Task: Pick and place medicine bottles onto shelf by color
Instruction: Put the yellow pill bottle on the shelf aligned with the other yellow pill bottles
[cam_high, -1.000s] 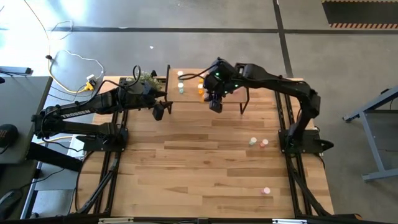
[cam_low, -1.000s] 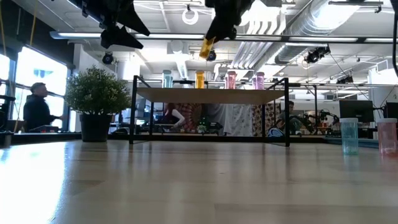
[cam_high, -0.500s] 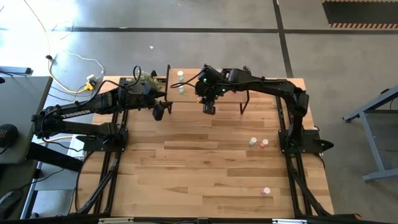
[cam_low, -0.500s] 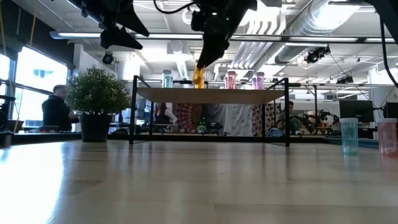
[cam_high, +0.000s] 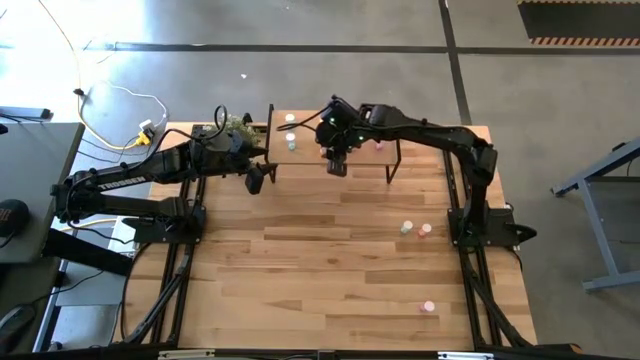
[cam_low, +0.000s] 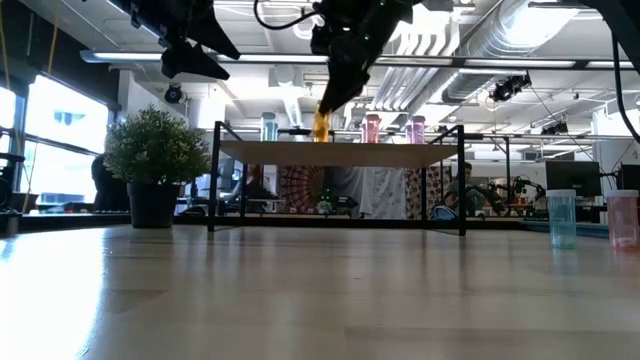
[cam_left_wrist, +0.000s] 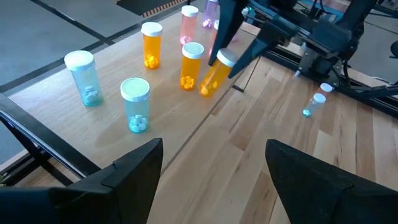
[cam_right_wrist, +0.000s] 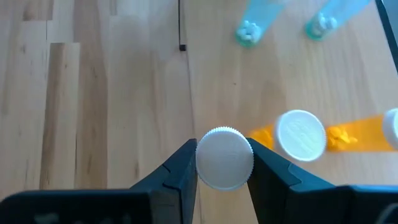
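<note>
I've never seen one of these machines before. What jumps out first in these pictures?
The right end effector grips an orange medicine bottle by its white cap, tilted, its base at the shelf's front edge beside two standing orange bottles. Two blue-green bottles stand farther along the board, pink ones at the far end. The left end effector hangs open off the shelf's left end.

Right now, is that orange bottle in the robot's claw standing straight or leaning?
Leaning. The orange bottle tilts in the right gripper, its base touching the shelf.
</note>
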